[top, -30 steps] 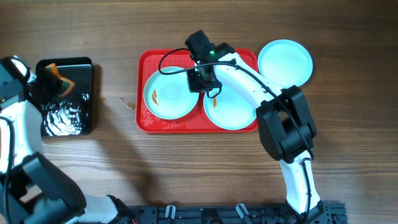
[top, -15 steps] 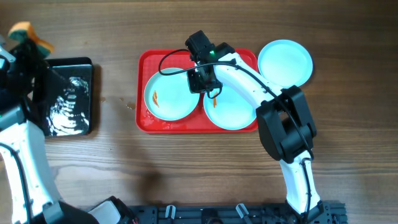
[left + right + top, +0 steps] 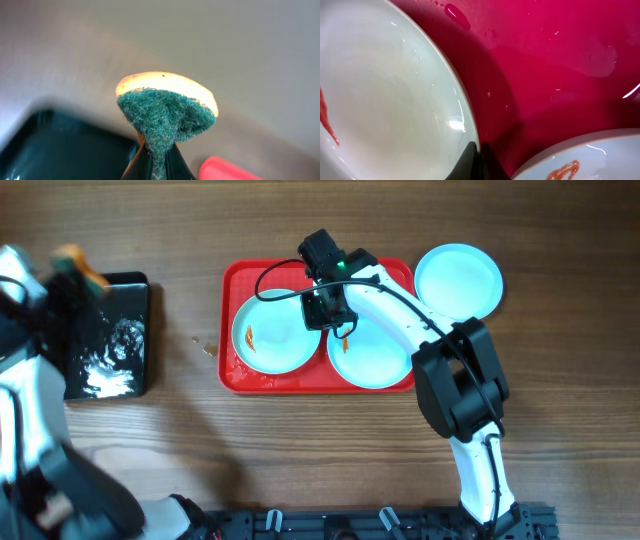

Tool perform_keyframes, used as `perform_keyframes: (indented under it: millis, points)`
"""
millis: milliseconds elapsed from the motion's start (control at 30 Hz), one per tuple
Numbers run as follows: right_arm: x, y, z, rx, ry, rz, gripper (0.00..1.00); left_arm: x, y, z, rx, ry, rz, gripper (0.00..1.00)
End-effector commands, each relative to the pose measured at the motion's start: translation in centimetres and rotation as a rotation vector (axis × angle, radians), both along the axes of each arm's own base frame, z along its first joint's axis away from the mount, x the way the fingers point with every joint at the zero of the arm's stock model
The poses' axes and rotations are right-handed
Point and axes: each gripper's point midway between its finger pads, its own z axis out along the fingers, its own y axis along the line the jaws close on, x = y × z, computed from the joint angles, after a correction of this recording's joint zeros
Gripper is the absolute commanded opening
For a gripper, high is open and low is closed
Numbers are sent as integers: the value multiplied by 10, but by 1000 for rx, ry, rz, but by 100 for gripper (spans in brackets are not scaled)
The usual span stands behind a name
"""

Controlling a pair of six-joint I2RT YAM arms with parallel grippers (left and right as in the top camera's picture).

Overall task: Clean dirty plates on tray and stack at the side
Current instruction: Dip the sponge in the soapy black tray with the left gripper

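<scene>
Two of the plates lie side by side in the red tray (image 3: 320,383). The left plate (image 3: 272,338) is round, shallow and glossy, a pale blue-white, with a small orange smear (image 3: 248,336) near its left side. The second plate (image 3: 380,358) sits to its right and is the same shape and finish, with an orange streak at its upper left edge. The third plate (image 3: 458,278) rests on the wood-grain table (image 3: 300,450), off the tray and just beside its far right corner.

The tray is smooth red plastic with rounded corners and a raised rim. In the right wrist view its floor is wet, with water droplets (image 3: 457,11) beading on it.

The right pincer (image 3: 479,156) is closed, its dark tips nipped together on the right rim of the left plate, in the gap between the two plates.

At the far left, the left pincer (image 3: 157,164) clamps a sponge (image 3: 167,112). Coarse green scouring fibre faces the camera and smooth yellow-orange foam lies behind it, the whole thing squeezed into a fan. Beneath it lies a glossy black tray (image 3: 112,340), rectangular, with wet white glints on its surface. From overhead this arm is blurred.
</scene>
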Motion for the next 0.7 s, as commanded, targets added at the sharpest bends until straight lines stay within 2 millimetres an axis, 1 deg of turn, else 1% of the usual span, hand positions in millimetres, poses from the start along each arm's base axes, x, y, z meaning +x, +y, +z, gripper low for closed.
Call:
perform_keyframes:
  millis: [0,33,67,100,133,167,200,233,300,333,367,400,433,500,567,600,633,667]
  points:
    - [3,-3,4,-9,-23,5,4,-17,-17,98,140,-199,-5,4]
    - [3,-3,4,-9,-23,4,4,-19,-13,96,145,-176,35,4]
    - [4,-3,4,-9,-24,4,4,-20,-9,87,152,-137,65,4]
    - [4,-3,5,-7,-26,3,4,-21,-2,71,166,-76,101,4]
    - [5,-2,5,-5,-29,3,4,-22,8,46,194,17,146,4]
    - [5,-2,5,-4,-29,2,4,-24,22,12,220,130,198,4]
    - [5,-2,5,-4,-29,-1,4,-25,32,-22,211,226,236,4]
    - [5,-2,5,-4,-29,0,4,-25,36,-59,178,317,240,4]
    - [5,-2,5,-4,-29,0,4,-26,35,-118,82,444,230,4]
    - [5,-2,5,-4,-29,0,4,-28,33,-137,55,492,226,4]
    - [5,-2,5,-4,-29,0,4,-30,31,-149,38,522,218,4]
    - [5,-2,5,-4,-29,0,4,-29,32,-146,42,512,219,4]
    - [5,-2,5,-5,-29,1,4,-24,32,-131,49,477,216,4]
    - [5,-2,5,-4,-28,-2,4,-13,29,-84,52,361,205,4]
    - [5,-2,5,-2,-24,-22,4,-5,17,-16,50,186,166,4]
    - [5,-2,5,-1,-24,-22,4,-4,11,11,57,112,148,4]
    - [5,-2,5,-1,-24,-22,4,-5,5,34,69,47,130,4]
    - [5,-2,5,-1,-24,-22,4,-7,3,53,71,-1,138,4]
